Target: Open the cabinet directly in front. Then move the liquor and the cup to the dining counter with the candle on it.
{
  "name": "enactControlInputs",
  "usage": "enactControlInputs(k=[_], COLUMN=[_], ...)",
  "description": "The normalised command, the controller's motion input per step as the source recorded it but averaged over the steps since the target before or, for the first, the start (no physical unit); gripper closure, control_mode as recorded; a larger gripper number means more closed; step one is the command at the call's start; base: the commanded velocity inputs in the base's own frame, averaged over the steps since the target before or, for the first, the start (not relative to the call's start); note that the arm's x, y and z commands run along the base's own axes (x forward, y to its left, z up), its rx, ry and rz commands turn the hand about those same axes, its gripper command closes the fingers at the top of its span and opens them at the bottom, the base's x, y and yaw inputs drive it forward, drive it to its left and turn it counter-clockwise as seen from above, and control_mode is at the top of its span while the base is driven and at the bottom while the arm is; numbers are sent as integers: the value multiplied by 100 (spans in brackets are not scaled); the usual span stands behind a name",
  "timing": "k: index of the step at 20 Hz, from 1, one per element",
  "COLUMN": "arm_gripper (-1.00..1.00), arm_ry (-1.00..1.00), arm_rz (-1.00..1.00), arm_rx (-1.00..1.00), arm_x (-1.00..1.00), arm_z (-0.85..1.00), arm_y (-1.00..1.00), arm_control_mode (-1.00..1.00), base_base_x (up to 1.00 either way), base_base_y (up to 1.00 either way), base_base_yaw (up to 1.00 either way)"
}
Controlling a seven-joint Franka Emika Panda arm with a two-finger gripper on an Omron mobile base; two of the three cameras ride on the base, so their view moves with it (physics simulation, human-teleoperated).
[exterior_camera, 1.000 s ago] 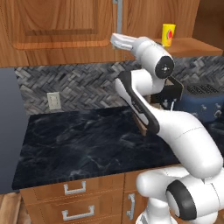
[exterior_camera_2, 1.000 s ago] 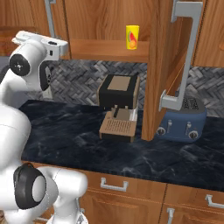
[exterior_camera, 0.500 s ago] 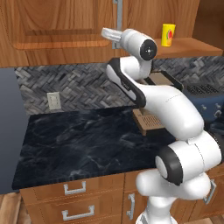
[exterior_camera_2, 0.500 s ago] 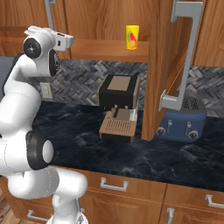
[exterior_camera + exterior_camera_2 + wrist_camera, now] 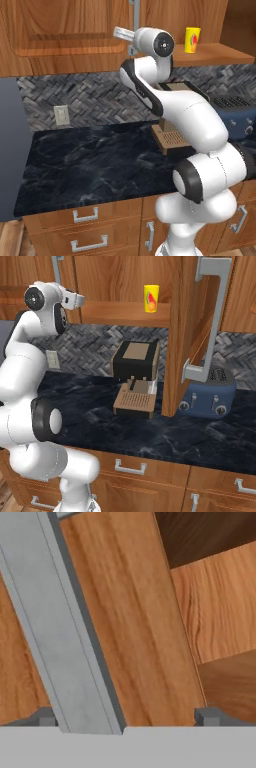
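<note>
Gripper (image 5: pixel 125 717) is spread wide with the door handle between the fingers, and it's right up against the left door of the cabinet (image 5: pixel 70 37). From the hand camera you can see the two dark fingertips (image 5: pixel 42 717) sitting either side of the long silver bar handle (image 5: pixel 60 627), which runs slanted across that view (the camera is rolled, the handle itself stands vertical). I can't tell if either finger is actually touching the bar.

From the base cameras, the white arm (image 5: pixel 165 95) reaches up and to the left, with the hand (image 5: pixel 125 35) poking out at the lower end of the handle on that closed door.

The right door (image 5: pixel 182 331) is swung open toward us, edge-on in the right base view, with its own big silver handle (image 5: pixel 210 316) facing right. That leaves the cabinet's shelf (image 5: pixel 125 312) exposed, and the cup (image 5: pixel 151 298) is standing upright on it, yellow with the red-orange mark, well to the right of the hand. It shows in the left base view too (image 5: pixel 192 39).

Down below on the black counter (image 5: pixel 90 165) there's a dark coffee machine (image 5: pixel 136 363) against the herringbone backsplash (image 5: pixel 75 100), and a blue toaster (image 5: pixel 210 393) to its right, partly behind the open door. Drawers with short silver handles (image 5: pixel 85 216) run along the near front.
</note>
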Motion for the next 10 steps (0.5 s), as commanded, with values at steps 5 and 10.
enactControlInputs(k=[5, 10], arm_gripper=[100, 100], arm_ry=[3, 0], arm_rz=[-1, 0], arm_rx=[0, 0], arm_x=[35, 0], arm_z=[-2, 0], arm_y=[0, 0], arm_control_mode=[-100, -100], base_base_x=[0, 0], base_base_y=[0, 0], base_base_yaw=[0, 0])
